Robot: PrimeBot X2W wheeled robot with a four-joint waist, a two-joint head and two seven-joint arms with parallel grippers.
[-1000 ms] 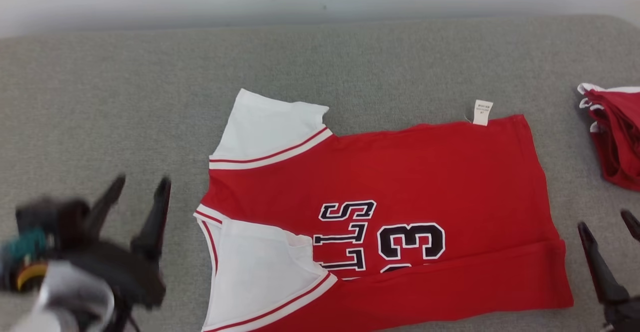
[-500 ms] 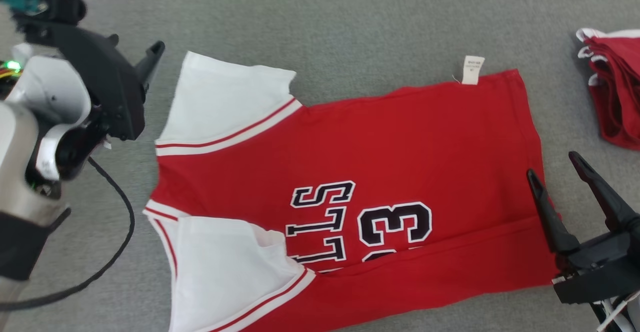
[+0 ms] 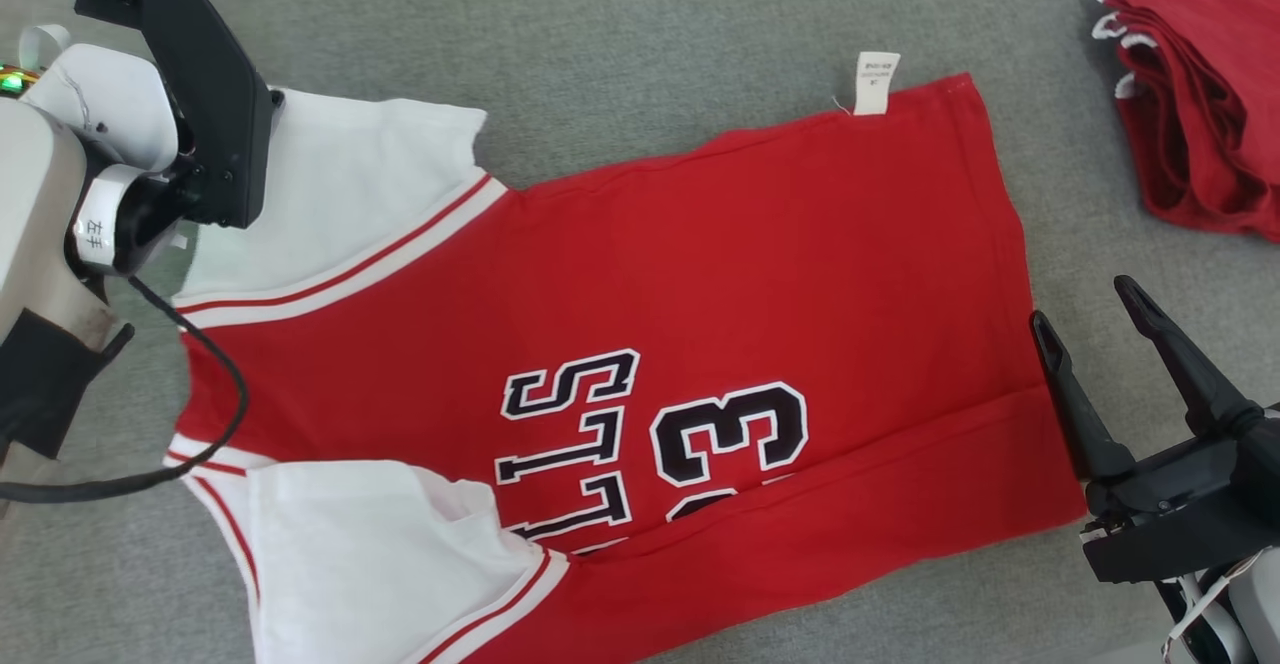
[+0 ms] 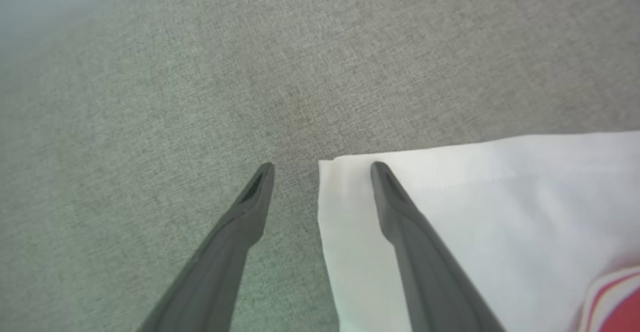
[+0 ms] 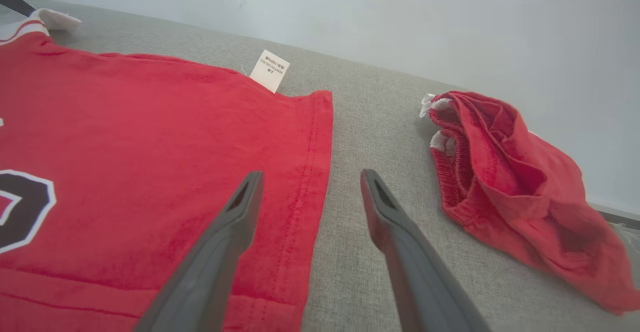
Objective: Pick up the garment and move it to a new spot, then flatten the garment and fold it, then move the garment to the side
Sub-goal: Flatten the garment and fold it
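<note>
It seems the folding step: left gripper (image 4: 322,164), open, straddles the white sleeve (image 4: 450,212) corner; right gripper (image 5: 312,172), open, straddles the hem (image 5: 316,132). Next, both probably must pinch the garment (image 3: 700,274) edges.

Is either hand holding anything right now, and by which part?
Nothing is held. The left hand is open astride the white sleeve corner of the red-and-white fabric jersey; the right hand is open at its hem.

The red-and-white jersey (image 3: 620,344) lies spread flat, lower edge folded over.
</note>
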